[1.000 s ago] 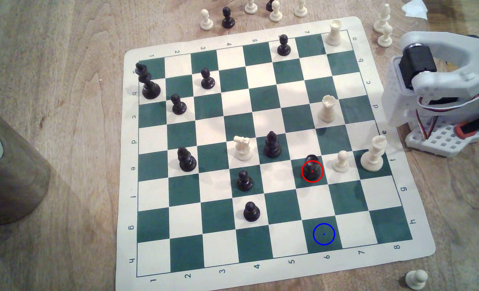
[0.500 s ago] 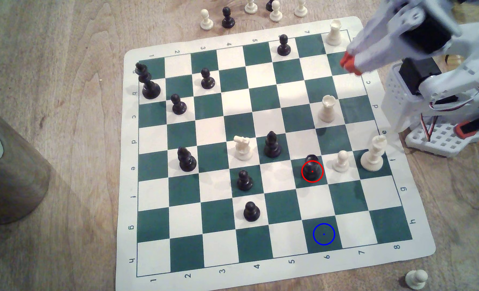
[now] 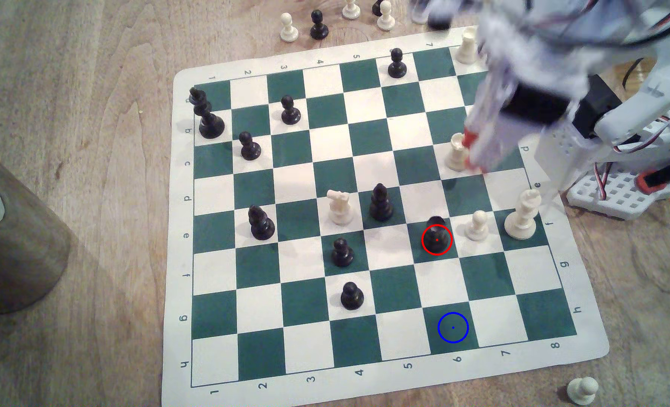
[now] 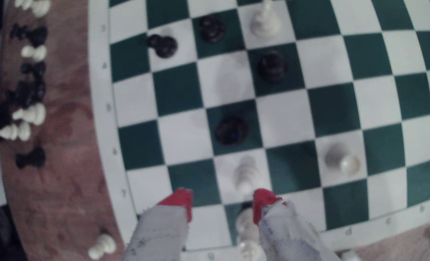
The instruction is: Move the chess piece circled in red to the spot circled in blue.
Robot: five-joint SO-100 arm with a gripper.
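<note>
Hovering hand (image 4: 222,200), red-tipped, spread wide, empty, above glossy stout black rook (image 3: 436,234).

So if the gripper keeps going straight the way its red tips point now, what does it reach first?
Probably the white ball-headed pawn, which lies just beyond the open gripper in the wrist view. The stout black rook-shaped piece circled in red stands one square further on. Height is unclear, so the gripper may pass above the pawn.

I see my blurred red-tipped grey gripper (image 3: 472,154) over the white rook (image 3: 457,152); the squat black rook-shaped piece (image 3: 436,234) sits in its red ring, well apart.
</note>
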